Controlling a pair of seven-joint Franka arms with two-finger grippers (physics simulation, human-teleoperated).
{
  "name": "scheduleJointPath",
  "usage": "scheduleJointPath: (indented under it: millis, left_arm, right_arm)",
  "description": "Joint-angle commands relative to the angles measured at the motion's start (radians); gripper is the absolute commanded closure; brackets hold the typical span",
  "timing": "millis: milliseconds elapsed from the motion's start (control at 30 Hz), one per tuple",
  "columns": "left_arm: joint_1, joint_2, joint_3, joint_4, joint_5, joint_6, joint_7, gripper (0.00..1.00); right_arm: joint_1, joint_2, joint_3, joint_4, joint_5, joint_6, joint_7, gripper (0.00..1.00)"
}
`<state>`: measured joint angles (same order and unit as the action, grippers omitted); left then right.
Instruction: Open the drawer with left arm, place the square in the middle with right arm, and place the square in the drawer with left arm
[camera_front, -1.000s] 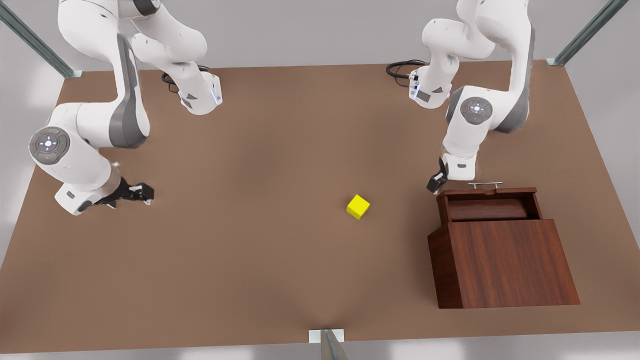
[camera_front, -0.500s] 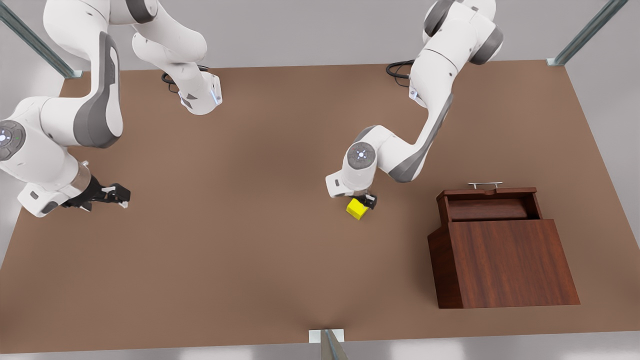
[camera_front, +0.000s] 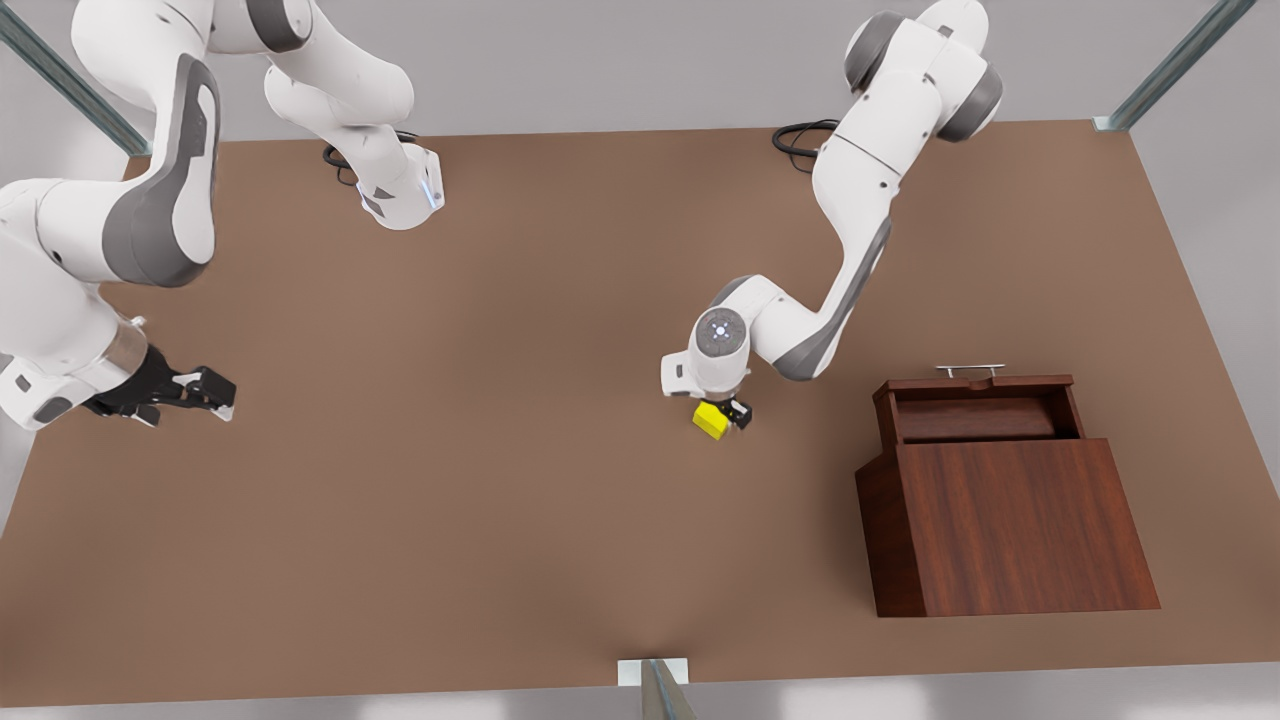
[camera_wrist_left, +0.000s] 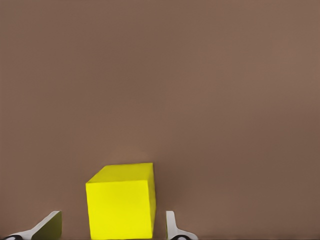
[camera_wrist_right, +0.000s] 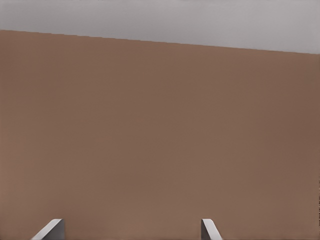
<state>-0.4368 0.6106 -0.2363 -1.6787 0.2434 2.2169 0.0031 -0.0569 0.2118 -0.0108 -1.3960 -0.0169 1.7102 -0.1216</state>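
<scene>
Square: handling and location?

— It sits on the bare middle of the tabletop, well apart from the drawer, which stands pulled out of the cabinet. I judge the cube rigid, light and smooth-faced, so it may slip under a weak pinch. Take it across two opposite flat side faces, at mid-height, with the pads square to them.

— State of my tools?

— My left gripper is directly over the cube, fingers spread. In the left wrist view one fingertip stands just beside the cube and the other farther off, with a gap on each side: straddling, not clamped. My right gripper waits near the table edge at the front view's left, fingers parted and holding nothing.

— What does each view add?

— The front view gives the route from cube to drawer and the silver handle, but the wrist hides the finger gaps. The left wrist view supplies those gaps. The right wrist view shows two separated fingertips over bare table.
</scene>
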Motion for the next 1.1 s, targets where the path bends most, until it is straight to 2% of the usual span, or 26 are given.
scheduleJointPath:
  millis: [0, 233, 1000, 1067]
  left_arm:
    - [0.000, 0.000, 0.000, -0.007, 0.002, 0.004, 0.000, 0.00]
    - [-0.003, 0.000, 0.012, -0.053, 0.013, 0.027, -0.003, 0.00]
    - [-0.011, 0.078, 0.035, -0.055, 0.089, 0.101, -0.018, 0.00]
    - [-0.011, 0.084, 0.035, -0.055, 0.089, 0.107, -0.020, 0.07]
  right_arm:
    - [0.000, 0.000, 0.000, 0.000, 0.000, -0.001, 0.000, 0.00]
    - [0.000, 0.003, 0.002, 0.000, 0.029, 0.011, -0.001, 0.00]
    - [0.014, -0.006, 0.011, 0.022, 0.006, 0.000, -0.006, 0.00]
    - [0.012, -0.005, 0.011, 0.022, 0.006, 0.003, -0.004, 0.00]
